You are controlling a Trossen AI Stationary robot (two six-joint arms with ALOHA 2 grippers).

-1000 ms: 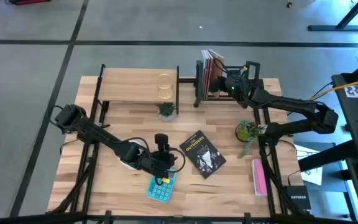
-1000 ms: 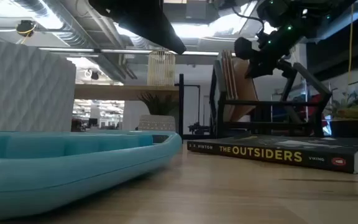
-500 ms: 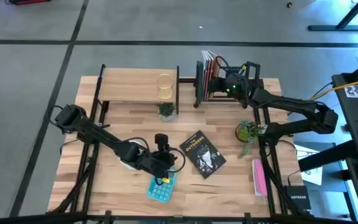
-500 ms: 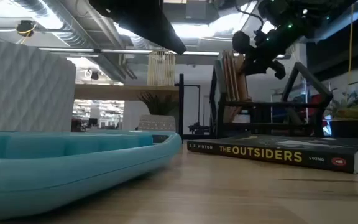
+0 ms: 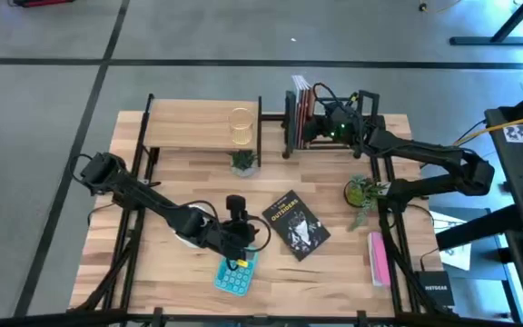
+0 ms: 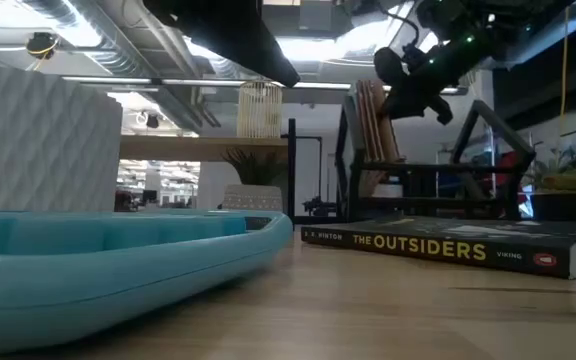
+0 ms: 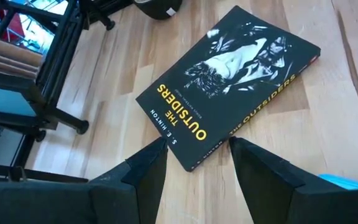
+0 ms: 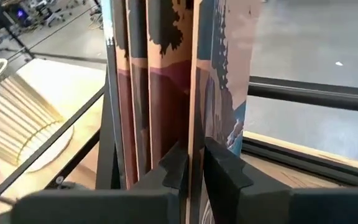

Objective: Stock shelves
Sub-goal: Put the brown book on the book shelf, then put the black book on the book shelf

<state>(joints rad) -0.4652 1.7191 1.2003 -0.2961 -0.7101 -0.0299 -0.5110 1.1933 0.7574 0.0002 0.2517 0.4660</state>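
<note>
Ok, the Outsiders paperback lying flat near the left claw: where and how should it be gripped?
The Outsiders paperback lies flat, cover up, tilted on the tabletop. Probably best to bring the open left claw straight down over its near corner, by the spine, and pinch across the thin edge, since no face stands free.

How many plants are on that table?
2. One small plant stands just in front of the wooden shelf, near the middle of the table. The other plant sits toward the right edge, under the right arm. None seem hidden.
</note>
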